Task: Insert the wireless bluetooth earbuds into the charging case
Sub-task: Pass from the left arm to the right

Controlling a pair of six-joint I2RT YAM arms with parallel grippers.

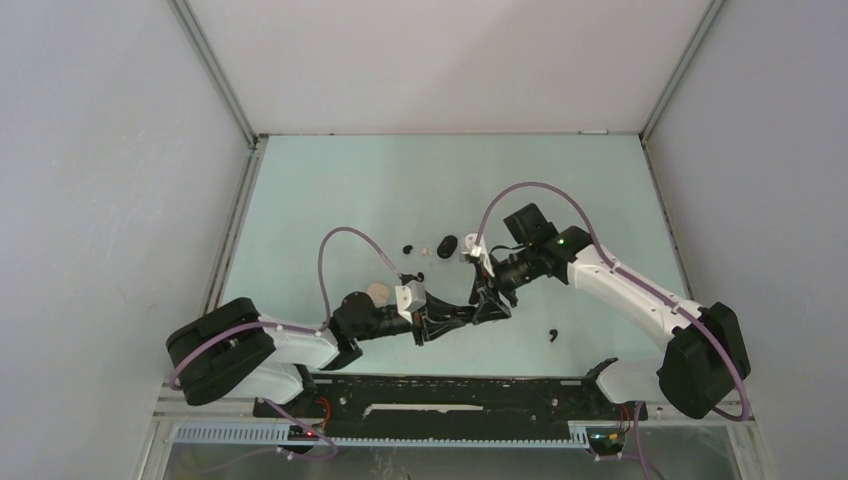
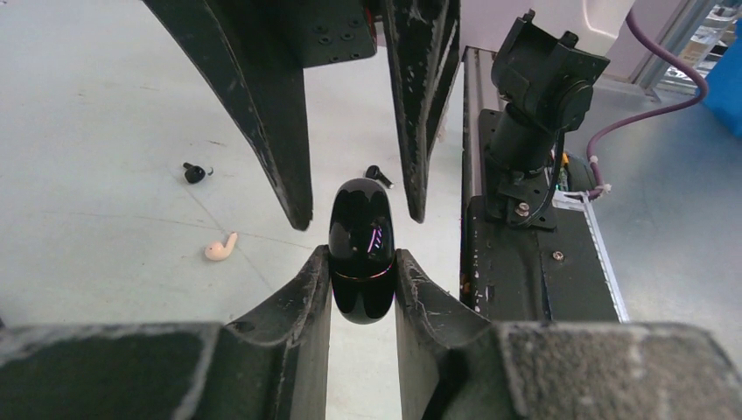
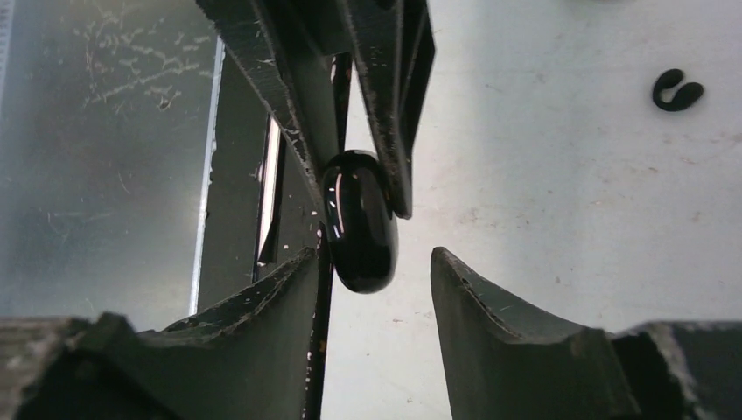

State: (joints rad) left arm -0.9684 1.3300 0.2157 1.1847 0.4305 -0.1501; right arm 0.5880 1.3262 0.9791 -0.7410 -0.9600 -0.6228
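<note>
Pale green bench (image 1: pixel 350 180) carries everything. My two arms meet mid-bench, toward the near side.

My left hand (image 2: pixel 362 262) is clamped tight on one end of the glossy black pebble-shaped charging case (image 2: pixel 360 223), which looks lifted off the bench & held on edge. The lid looks closed: a seam line shows about where my fingers pinch, w/ no gap. My right hand (image 3: pixel 374 255) has its fingers apart, straddling the free end of the case. One finger is just beside it, the other clear of it, so no grip there yet.

Step as I read it: handing the case over, left holds, right takes it. The next move prob needs the right hand to close on the free half only, then the left to open and let go of the case. The glossy shell could slip.

Earbuds are loose on the bench, none in the case or in either hand. A tiny black stemmed earbud (image 1: pixel 552 334) lies right of the hands & nearer. A whitish earbud (image 1: pixel 425 250) + second black earbud (image 1: pixel 408 248) lie farther out, to the left.
</note>
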